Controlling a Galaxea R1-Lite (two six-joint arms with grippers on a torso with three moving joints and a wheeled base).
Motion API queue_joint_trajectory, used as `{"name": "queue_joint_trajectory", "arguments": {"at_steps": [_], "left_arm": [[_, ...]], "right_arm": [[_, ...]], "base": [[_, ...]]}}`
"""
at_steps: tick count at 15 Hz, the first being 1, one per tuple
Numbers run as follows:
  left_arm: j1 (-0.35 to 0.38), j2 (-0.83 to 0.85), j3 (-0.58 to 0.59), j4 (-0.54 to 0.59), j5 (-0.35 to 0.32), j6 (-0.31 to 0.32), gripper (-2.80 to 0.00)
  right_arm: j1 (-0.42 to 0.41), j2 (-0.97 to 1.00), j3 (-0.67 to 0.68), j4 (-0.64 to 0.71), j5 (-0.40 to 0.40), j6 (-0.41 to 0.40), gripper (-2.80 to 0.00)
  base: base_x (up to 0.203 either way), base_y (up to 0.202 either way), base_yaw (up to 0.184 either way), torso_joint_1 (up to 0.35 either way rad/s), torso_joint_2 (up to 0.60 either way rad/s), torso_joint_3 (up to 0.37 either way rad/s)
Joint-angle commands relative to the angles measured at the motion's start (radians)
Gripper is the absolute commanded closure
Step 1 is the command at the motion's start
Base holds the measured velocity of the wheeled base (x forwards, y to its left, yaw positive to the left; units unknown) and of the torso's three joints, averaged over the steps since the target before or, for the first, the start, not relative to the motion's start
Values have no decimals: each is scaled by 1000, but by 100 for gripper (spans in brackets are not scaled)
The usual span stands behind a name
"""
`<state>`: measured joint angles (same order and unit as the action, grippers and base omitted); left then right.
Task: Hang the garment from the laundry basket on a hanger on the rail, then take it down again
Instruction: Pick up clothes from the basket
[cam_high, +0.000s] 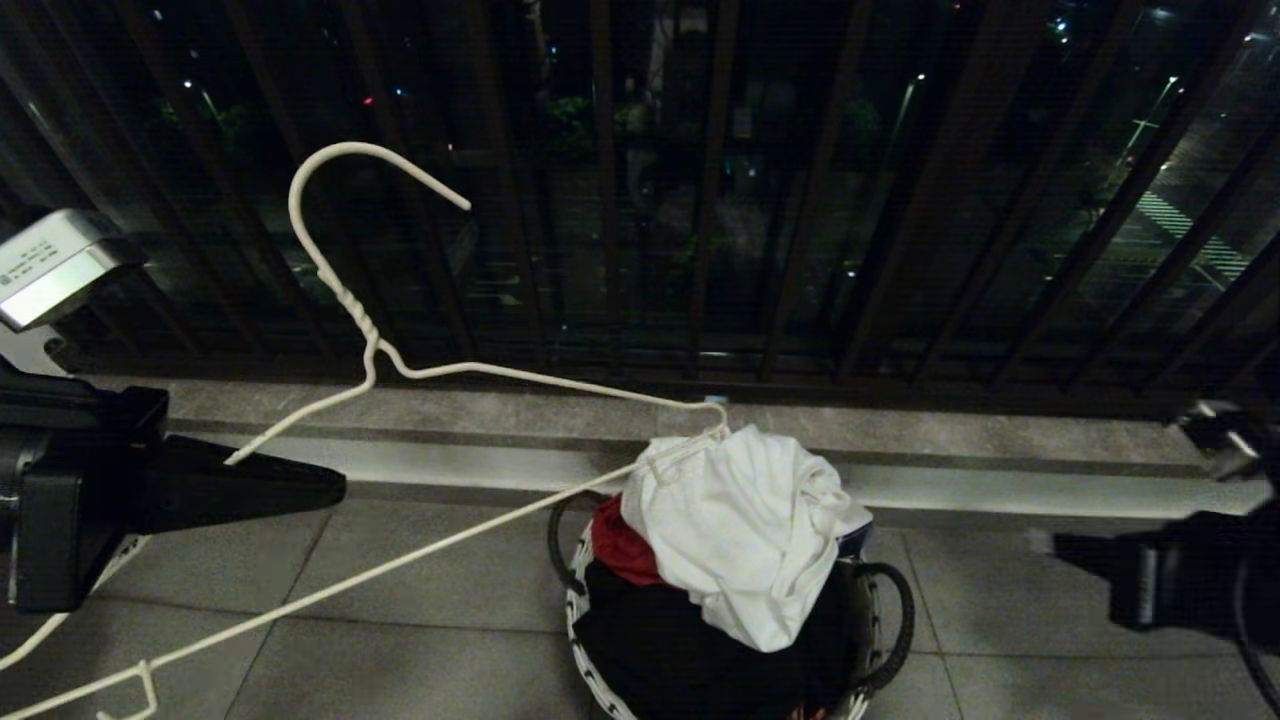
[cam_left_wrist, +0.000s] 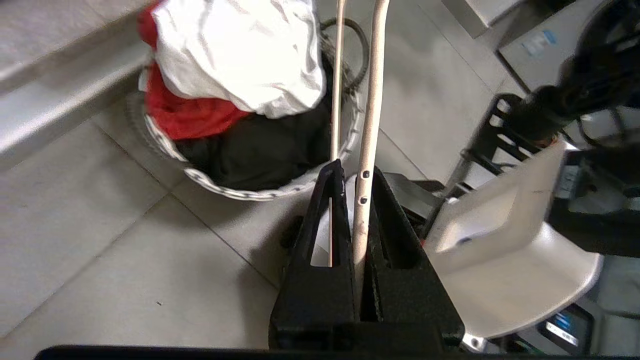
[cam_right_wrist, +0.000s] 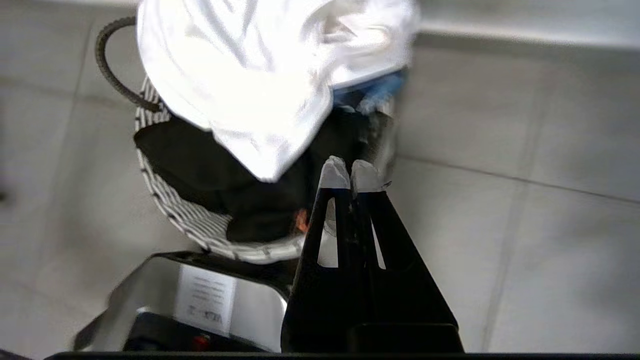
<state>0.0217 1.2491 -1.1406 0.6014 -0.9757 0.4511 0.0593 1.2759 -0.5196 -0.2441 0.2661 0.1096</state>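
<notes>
The thin white wire hanger (cam_high: 355, 310) stands tilted in the air at the left, hook up, its far shoulder tip above the garment. My left gripper (cam_high: 335, 490) is shut on its near shoulder wire; in the left wrist view the hanger (cam_left_wrist: 372, 100) runs between the left gripper (cam_left_wrist: 357, 172) jaws. The white garment (cam_high: 745, 530) lies crumpled on top of the laundry basket (cam_high: 580, 620); a bit of blue shows at its edge (cam_right_wrist: 380, 87). My right gripper (cam_high: 1045, 545) hovers right of the basket, shut and holding nothing (cam_right_wrist: 350, 177). The rail is out of view.
A dark balcony railing (cam_high: 700, 200) with vertical bars rises behind a raised stone curb (cam_high: 500, 460). Red cloth (cam_high: 620, 545) and black cloth (cam_high: 680, 650) fill the basket under the garment. Grey floor tiles (cam_high: 400, 640) surround the basket. My own base (cam_left_wrist: 500, 240) sits close behind the arms.
</notes>
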Motion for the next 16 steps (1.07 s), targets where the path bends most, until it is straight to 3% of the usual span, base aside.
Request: {"name": "queue_joint_trajectory", "arguments": {"at_steps": [1, 5, 8, 9, 13, 16], "left_arm": [[47, 15, 0, -34, -8, -14, 0], [61, 10, -3, -63, -6, -69, 0], [64, 7, -4, -63, 0, -69, 0], [64, 4, -4, -63, 0, -69, 0], [64, 9, -1, -64, 2, -62, 0], [78, 12, 1, -81, 2, -65, 0]], "right_arm": [[20, 349, -128, -24, 21, 6, 0], [42, 685, -449, -56, 62, -43, 0], [53, 798, -558, -45, 66, -120, 0], [53, 815, -566, -46, 61, -148, -280], [54, 841, -597, -46, 51, -180, -280], [53, 882, -633, -49, -3, -209, -280]], "base": [[0, 0, 0, 0, 0, 0], [0, 0, 0, 0, 0, 0], [0, 0, 0, 0, 0, 0], [0, 0, 0, 0, 0, 0], [0, 0, 0, 0, 0, 0], [0, 0, 0, 0, 0, 0]]}}
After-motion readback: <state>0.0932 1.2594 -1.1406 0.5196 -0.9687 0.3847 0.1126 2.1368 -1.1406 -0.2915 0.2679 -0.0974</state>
